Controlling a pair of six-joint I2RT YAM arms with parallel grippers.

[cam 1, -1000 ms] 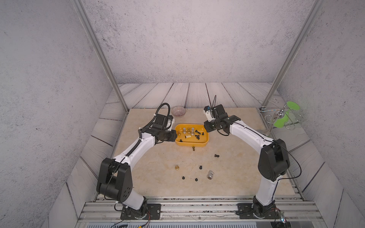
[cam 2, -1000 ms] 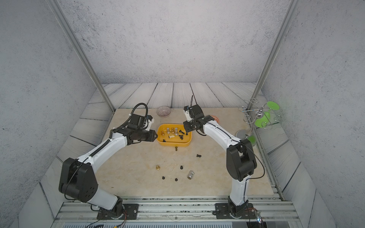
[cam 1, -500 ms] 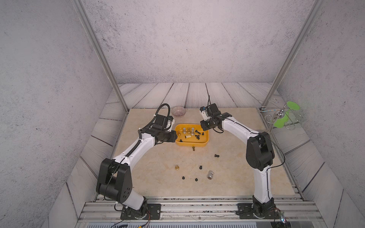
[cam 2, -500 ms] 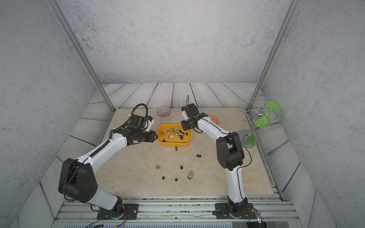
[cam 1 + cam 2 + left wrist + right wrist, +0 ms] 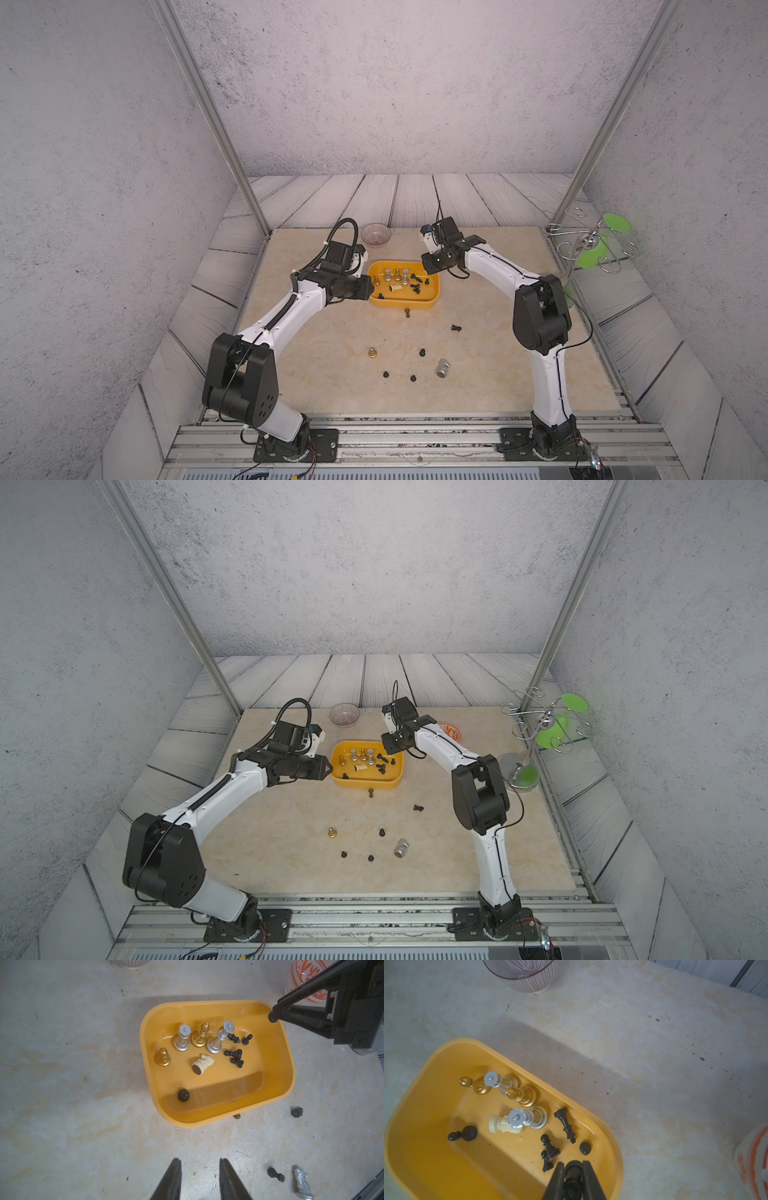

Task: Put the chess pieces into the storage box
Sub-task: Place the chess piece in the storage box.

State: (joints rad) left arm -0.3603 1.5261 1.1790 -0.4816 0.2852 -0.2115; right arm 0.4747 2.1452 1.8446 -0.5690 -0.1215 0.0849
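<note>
Elbow of right arm (image 5: pixel 494 266) has swung in; right tool (image 5: pixel 573 1163) over box (image 5: pixel 425 1157), clamped on black piece (image 5: pixel 573 1180); left tool (image 5: pixel 200 1160) apart; drop due.

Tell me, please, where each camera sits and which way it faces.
Both top views: high above the front rail, looking down and back across the whole table; the left arm and right arm show, base to hand.
Left wrist: beside the storage box, looking down on it; the left hand shows, open and empty.
Right wrist: over one end of the box, looking down into it; the right hand shows, closed on a black piece.
Shared: both wrist views show the box's cream knight.
</note>
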